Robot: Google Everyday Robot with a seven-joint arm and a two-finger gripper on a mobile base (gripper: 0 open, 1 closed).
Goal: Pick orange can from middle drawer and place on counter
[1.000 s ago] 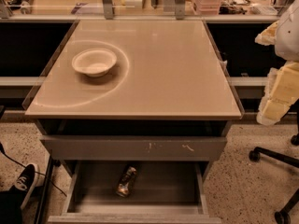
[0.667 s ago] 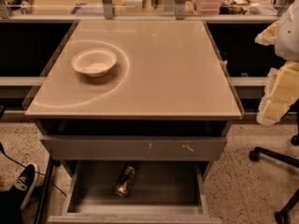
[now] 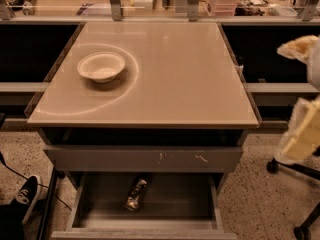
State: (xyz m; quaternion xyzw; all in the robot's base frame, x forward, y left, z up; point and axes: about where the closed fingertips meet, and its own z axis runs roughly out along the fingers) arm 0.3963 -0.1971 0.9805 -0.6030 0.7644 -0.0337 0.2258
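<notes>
The orange can (image 3: 136,194) lies on its side on the grey floor of the open middle drawer (image 3: 200,204), left of centre, pointing front to back. The drawer is pulled out below a drawer front with white scratches (image 3: 145,158). The beige counter (image 3: 180,79) is above, with a faint pale ring mark. My gripper (image 3: 302,129) hangs at the right edge of the camera view, beside the counter's right front corner, well above and to the right of the can, holding nothing that I can see.
A white bowl (image 3: 101,66) stands on the counter's left side. A cluttered shelf (image 3: 225,1) runs along the back. Office chair wheels (image 3: 272,165) are on the floor at the right. A shoe (image 3: 25,194) and a cable are at the lower left.
My gripper has moved a little along the right edge. The can, the drawer and the bowl have not moved.
</notes>
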